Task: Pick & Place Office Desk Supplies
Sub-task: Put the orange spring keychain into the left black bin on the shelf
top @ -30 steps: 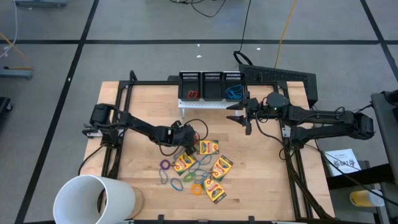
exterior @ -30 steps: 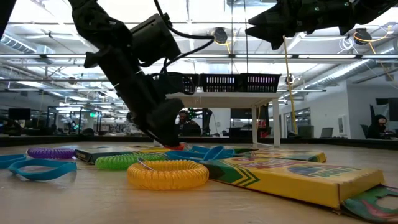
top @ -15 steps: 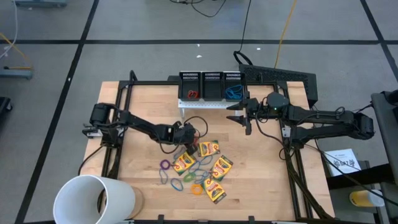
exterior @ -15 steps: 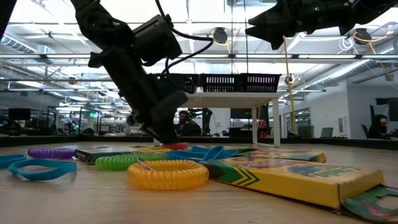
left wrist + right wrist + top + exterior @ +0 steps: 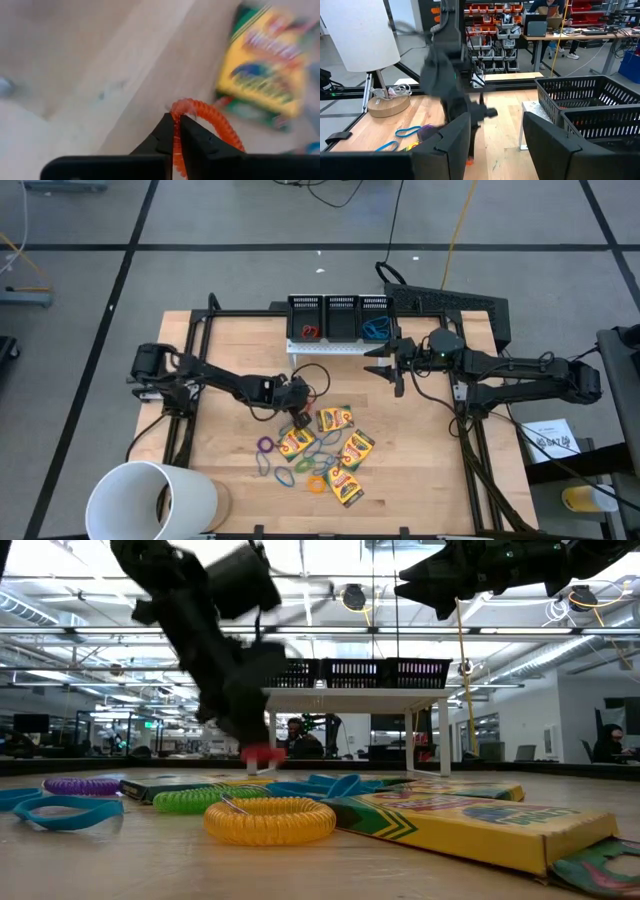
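Across the pale wooden table [image 5: 230, 450] we see a loose heap of crayon boxes [image 5: 345, 460] and coloured rubber bands [image 5: 285, 475] near the middle, a large white cup [image 5: 150, 500] at the near left corner, and three black mesh bins [image 5: 340, 317] on a small white stand at the far edge; around the table the floor is grey with dark lines, and the low view looks through to an open workshop with ceiling lights, desks and monitors. Compared with a second ago, we find the left gripper [image 5: 176, 131] lifted off the wood: in the low view it then pressed down beside the pile with its fingers apart, and now it hangs clear above the table, with the arm's base link turned further left in the high view. Its fingers are clenched on a red-orange rubber band [image 5: 207, 120], which curls out from between the tips in the left wrist view and shows as a small red smear [image 5: 262, 752] under the blurred arm in the low view. The right gripper [image 5: 385, 366] waits in front of the bins, above the table, with its fingers standing apart and holding nothing.
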You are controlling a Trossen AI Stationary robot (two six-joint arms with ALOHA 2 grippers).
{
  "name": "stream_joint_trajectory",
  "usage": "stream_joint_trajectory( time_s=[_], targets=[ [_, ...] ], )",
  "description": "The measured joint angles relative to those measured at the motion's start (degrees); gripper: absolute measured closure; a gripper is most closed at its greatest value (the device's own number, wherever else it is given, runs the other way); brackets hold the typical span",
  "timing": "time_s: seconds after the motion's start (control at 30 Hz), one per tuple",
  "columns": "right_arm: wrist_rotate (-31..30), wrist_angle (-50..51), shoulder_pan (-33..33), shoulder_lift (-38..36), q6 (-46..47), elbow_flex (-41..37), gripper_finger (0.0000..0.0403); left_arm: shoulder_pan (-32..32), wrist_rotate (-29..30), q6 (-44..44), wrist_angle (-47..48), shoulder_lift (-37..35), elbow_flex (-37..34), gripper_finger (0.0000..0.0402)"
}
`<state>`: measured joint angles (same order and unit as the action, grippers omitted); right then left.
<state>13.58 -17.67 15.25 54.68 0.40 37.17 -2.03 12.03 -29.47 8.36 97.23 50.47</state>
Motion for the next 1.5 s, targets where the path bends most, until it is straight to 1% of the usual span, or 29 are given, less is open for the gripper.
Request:
stream_joint_trajectory(
  time_s=[0.1,0.33,0.53,0.7,0.77,0.93,1.07,1.2,1.33,1.4,1.5],
  targets=[
    [0.0,0.1,0.0,0.0,0.0,0.0,0.0232,0.0,0.5,1.9,0.4,-3.9,0.0,0.0392],
    [0.0,0.9,0.0,0.0,0.0,0.0,0.0232,-1.4,1.3,6.8,-1.1,-13.0,0.1,0.0385],
    [0.0,1.3,0.0,0.0,-1.0,0.0,0.0232,-1.1,1.6,11.9,-2.3,-20.2,0.1,0.0392],
    [0.0,1.3,0.0,0.0,-1.1,0.0,0.0232,1.0,6.8,14.7,-4.2,-24.4,0.1,0.0388],
    [0.0,1.2,0.0,0.0,-1.1,0.0,0.0232,2.4,7.6,15.8,-5.9,-24.7,0.1,0.0392],
    [0.0,1.3,0.0,0.0,-1.2,0.0,0.0232,7.9,7.5,18.2,-9.7,-24.6,0.1,0.0390],
    [0.0,1.2,0.0,0.0,-1.1,0.0,0.0232,12.8,7.5,17.8,-11.0,-24.2,0.1,0.0391],
    [0.0,1.2,0.0,0.0,-1.1,0.0,0.0232,17.1,7.5,17.4,-15.3,-24.3,0.2,0.0393],
    [0.0,0.5,0.0,0.0,-1.1,0.0,0.0232,20.6,7.4,17.3,-18.7,-22.8,0.1,0.0387],
    [0.0,-0.1,0.0,0.0,-1.1,0.0,0.0232,22.1,7.3,17.3,-22.0,-21.6,0.2,0.0391],
    [0.0,-1.0,0.0,0.0,-1.1,0.0,0.0232,24.0,7.4,17.4,-24.3,-19.8,0.2,0.0393]
  ],
)
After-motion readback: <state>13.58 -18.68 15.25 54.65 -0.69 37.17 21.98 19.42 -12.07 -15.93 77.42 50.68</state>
